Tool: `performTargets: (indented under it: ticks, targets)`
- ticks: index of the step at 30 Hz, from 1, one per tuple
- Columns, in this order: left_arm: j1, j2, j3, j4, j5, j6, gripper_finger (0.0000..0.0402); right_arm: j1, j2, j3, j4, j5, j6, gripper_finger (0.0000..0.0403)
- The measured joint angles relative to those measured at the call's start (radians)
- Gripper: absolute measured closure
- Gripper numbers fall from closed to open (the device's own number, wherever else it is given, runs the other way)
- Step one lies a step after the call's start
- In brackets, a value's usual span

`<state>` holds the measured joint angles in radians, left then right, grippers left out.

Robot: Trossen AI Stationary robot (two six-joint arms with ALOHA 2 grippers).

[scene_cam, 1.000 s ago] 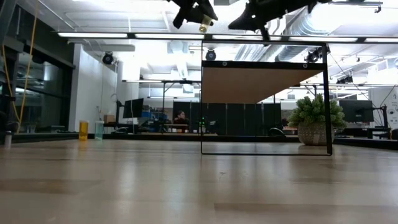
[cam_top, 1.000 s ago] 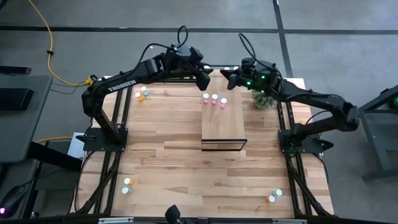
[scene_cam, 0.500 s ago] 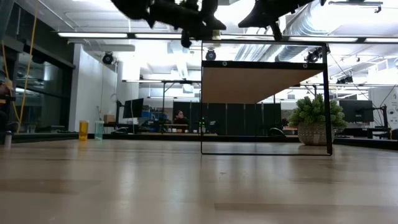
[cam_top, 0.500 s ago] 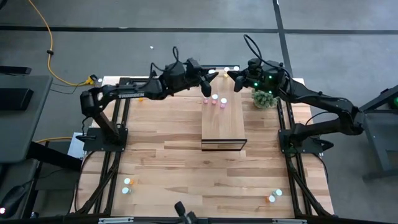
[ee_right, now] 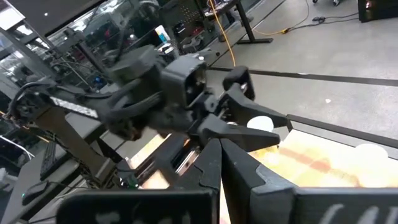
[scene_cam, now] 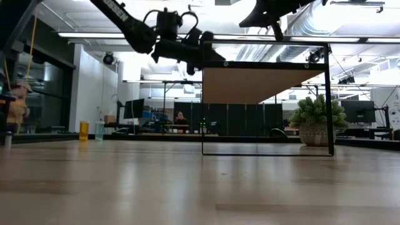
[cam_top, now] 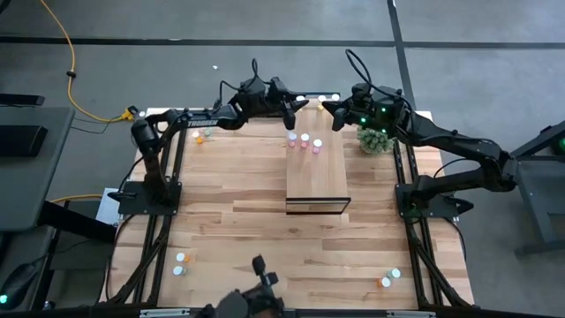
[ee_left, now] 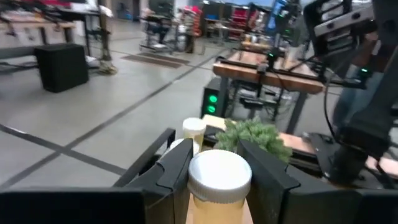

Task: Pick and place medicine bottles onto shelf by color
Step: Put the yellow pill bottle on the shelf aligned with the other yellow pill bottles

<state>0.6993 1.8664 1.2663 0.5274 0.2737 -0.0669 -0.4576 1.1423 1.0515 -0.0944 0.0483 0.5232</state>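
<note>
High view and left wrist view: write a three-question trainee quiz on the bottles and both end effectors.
1. True or false: the left end effector is shut on a small white-capped yellow medicine bottle.
2. Multiple choice: how many small white-capped pink bottles stand on the long light-wood shelf? A two, B three, C five.
3. Fill in: the right end effector, near the small green potted plant, holds ___.
Key: 1 true; 2 B; 3 nothing.
</note>
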Motion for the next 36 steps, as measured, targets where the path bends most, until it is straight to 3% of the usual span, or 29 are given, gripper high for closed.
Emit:
performTargets:
  ticks: [10, 19, 36]
  targets:
    - [0.086, 0.056, 0.001, 0.005, 0.220, 0.149, 0.0290, 0.000, 0.000, 0.000, -0.014, 0.000, 0.000, 0.0403]
    - [0.085, 0.139, 0.001, 0.161, 0.196, 0.141, 0.0290, 0.000, 0.000, 0.000, -0.047, 0.000, 0.000, 0.0403]
    - [0.083, 0.146, 0.001, 0.145, 0.186, 0.190, 0.0290, 0.000, 0.000, 0.000, -0.047, 0.000, 0.000, 0.0403]
